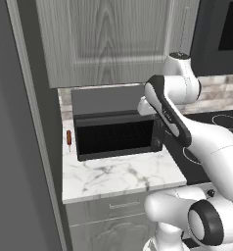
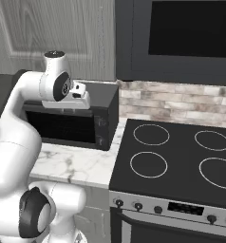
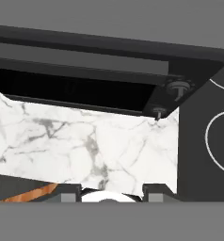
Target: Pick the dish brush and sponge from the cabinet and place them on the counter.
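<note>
Cabinet point(image 1: 108, 39) door stands closed above the toaster oven point(image 1: 116, 130), so brush and sponge are presumably behind it — neither can be seen; the gripper point(image 3: 112, 190) looks down at the counter point(image 1: 118, 176), its 2 tips part-way apart with nothing between them. By judgement the sponge is light and squashy, best pinched across its short sides; the brush is thin and stiff — best taken mid-handle.
</note>
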Available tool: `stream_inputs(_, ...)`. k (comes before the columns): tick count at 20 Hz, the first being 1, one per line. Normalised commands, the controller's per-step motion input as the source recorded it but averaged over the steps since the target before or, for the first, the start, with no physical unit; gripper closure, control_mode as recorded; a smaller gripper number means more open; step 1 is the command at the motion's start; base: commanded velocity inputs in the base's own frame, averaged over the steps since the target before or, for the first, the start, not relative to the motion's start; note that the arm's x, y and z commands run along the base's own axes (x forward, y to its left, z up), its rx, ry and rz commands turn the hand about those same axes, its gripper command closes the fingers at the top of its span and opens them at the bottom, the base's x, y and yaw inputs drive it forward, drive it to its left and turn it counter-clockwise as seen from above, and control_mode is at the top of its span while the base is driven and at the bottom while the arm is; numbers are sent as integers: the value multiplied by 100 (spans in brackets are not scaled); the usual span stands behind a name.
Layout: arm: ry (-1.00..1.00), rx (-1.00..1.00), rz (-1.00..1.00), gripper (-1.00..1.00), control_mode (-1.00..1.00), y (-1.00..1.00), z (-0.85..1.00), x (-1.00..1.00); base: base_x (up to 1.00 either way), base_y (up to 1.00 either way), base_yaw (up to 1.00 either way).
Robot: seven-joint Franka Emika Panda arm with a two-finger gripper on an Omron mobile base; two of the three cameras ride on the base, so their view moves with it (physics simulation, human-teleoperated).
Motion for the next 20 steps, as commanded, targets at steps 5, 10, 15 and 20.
stream_inputs(5,-12,0,0,-100,-100,-1,6,-8,0,0,0)
stream_inputs(10,-26,0,0,-100,-100,-6,31,-14,0,0,0)
stream_inputs(15,-26,2,-1,-100,-100,-10,33,-14,0,0,0)
stream_inputs(20,-24,2,-1,-100,-100,-17,33,-11,0,0,0)
